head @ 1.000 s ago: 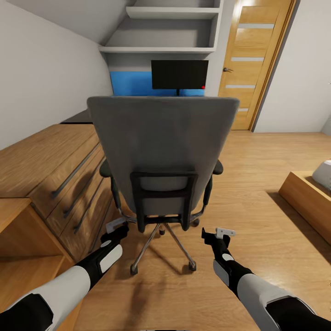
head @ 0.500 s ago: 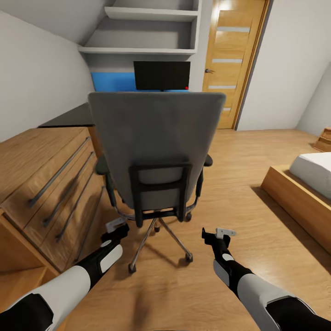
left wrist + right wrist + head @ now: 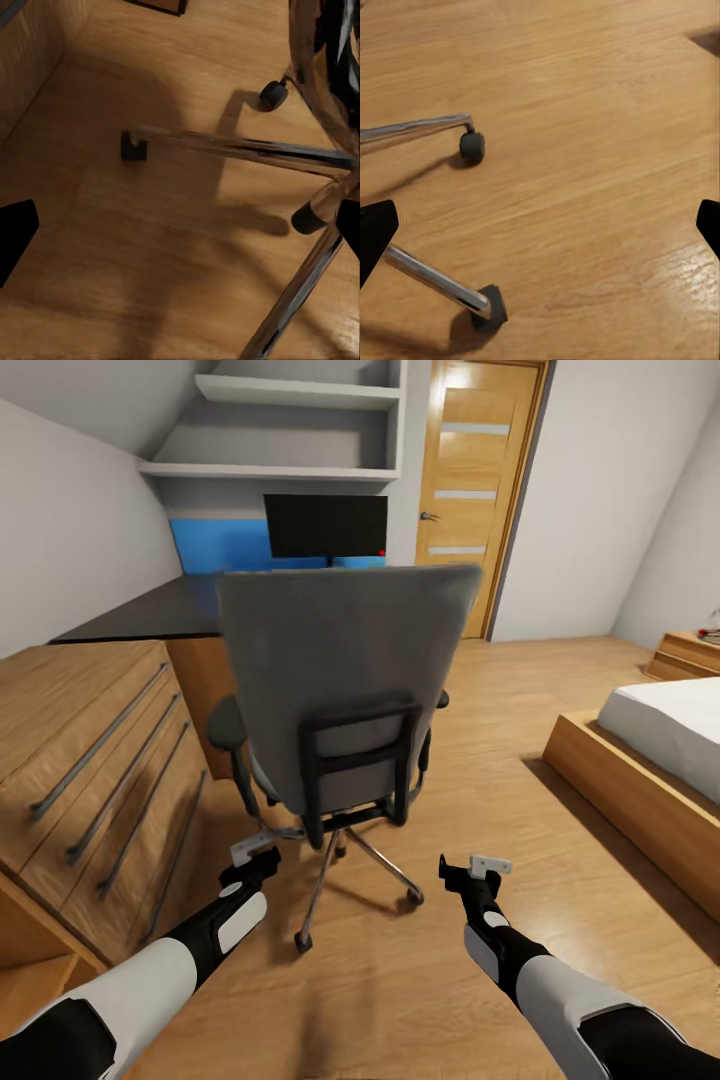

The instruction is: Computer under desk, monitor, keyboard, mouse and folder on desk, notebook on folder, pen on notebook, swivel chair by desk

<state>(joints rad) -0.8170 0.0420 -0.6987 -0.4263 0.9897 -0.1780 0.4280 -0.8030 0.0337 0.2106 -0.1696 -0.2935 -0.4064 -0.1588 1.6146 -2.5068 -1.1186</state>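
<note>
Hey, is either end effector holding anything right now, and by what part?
Nothing is held. The left end effector and right end effector are both open and empty behind the swivel chair.

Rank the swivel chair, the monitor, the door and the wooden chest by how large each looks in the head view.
1. Swivel chair, though it stands nearest the camera.
2. Wooden chest, cut off by the frame edge; close to the chair, so their order is unsure.
3. Door.
4. Monitor, the smallest, far back on the desk.
</note>
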